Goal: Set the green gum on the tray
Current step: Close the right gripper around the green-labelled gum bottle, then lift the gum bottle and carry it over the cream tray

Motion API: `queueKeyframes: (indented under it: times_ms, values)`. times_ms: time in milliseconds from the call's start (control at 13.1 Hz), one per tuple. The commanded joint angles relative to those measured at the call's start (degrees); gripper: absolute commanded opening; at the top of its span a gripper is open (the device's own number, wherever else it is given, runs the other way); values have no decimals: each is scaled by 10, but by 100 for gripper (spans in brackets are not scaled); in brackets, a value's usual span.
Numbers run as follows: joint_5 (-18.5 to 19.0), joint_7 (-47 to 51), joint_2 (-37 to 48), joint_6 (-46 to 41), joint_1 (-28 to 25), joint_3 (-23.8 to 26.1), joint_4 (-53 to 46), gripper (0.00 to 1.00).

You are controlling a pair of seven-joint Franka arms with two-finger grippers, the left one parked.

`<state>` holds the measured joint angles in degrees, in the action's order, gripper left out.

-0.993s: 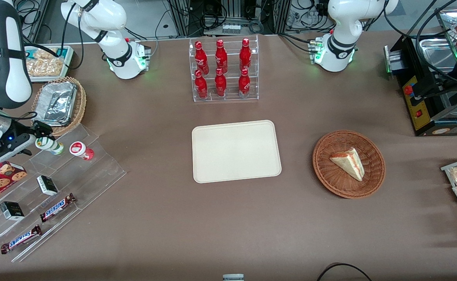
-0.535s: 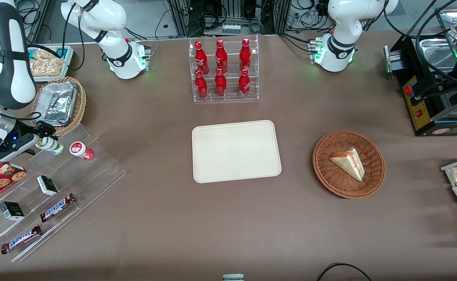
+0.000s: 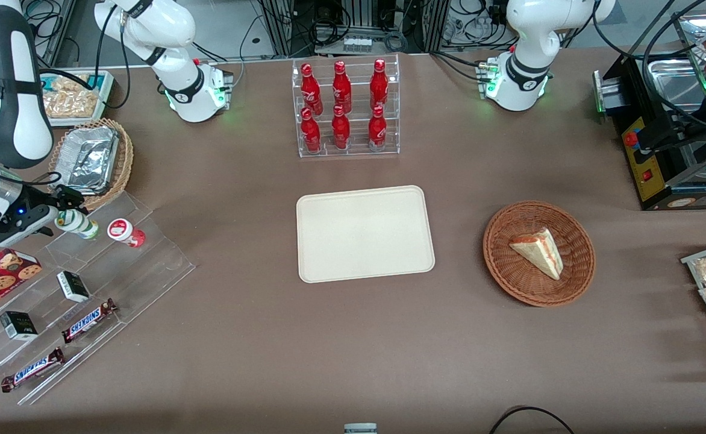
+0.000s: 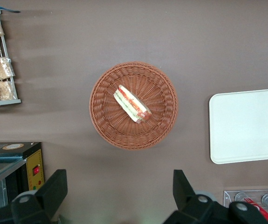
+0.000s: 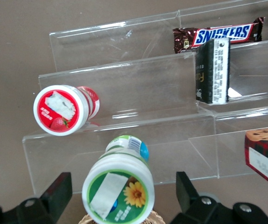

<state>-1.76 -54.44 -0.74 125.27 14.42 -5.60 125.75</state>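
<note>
The green gum (image 3: 77,223) lies on the top step of a clear stepped stand (image 3: 148,265), lid toward the working arm. In the right wrist view its white lid with green rim and orange flower (image 5: 119,190) sits between my open fingers. My gripper (image 3: 65,211) is open with one finger on each side of the bottle and a gap at both. A like-sized red-and-white bottle (image 3: 125,231) lies beside the gum and shows in the wrist view (image 5: 64,108). The cream tray (image 3: 365,234) lies flat at mid-table, toward the parked arm from the stand; it also shows in the left wrist view (image 4: 248,126).
The stand holds two Snickers bars (image 3: 88,320), small black boxes (image 3: 73,286) and a cookie box (image 3: 0,274). A wicker basket with a foil tray (image 3: 91,160) sits close by the gripper. A rack of red bottles (image 3: 344,108) and a basket with a sandwich (image 3: 538,253) stand elsewhere.
The working arm has shifted slightly, with the gripper settling a little closer around the green gum. The gum and the red bottle have not moved.
</note>
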Motion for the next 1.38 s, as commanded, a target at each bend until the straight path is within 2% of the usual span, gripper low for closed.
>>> queueKeyframes:
  times_ms: [0, 76, 229, 306, 688, 993, 1299]
  values:
    - [-11, -14, 12, 14, 4, 1, 15, 99]
    - [-11, -14, 11, 14, 4, 1, 14, 88]
    - [-11, -13, 11, 13, 3, 1, 13, 10]
    - [-11, -12, 12, 11, 2, 1, 12, 0]
    - [-11, -6, 15, -14, -4, 8, -23, 0]
    - [-7, 27, 18, -149, -31, 9, -123, 0]
    - [-4, 114, 21, -254, -98, 9, -198, 0]
